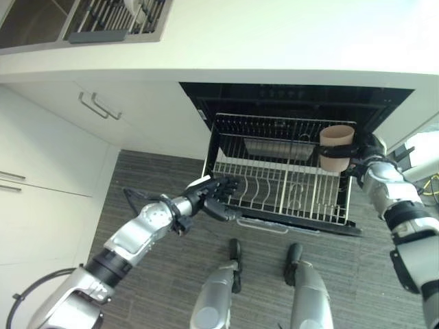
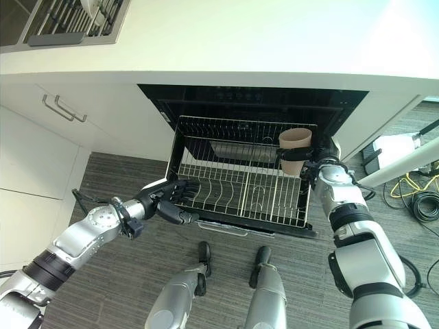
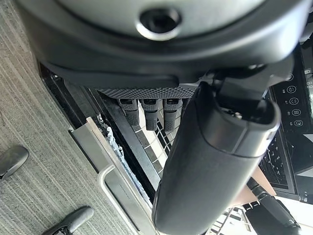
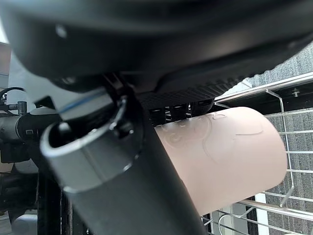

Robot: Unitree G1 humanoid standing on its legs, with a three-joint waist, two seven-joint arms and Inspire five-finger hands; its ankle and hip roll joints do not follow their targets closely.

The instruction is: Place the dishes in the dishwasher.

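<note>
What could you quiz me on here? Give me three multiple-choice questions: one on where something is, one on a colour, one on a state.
1. Where is the cup?
A. On the floor
B. Over the rack's right rear corner
C. On the counter

2. What colour is the cup?
A. Pale pink-beige
B. Blue
C. Green

3. How does the right hand stand?
A. Open, away from everything
B. Fingers curled round the cup
C. Pressed flat on the floor

Answers: B, the cup sits above the pulled-out rack's right rear; A, both head views show it; B, the right wrist view shows the grip.

Head eyes look down, sharing the rack; wrist cameras sit close.
</note>
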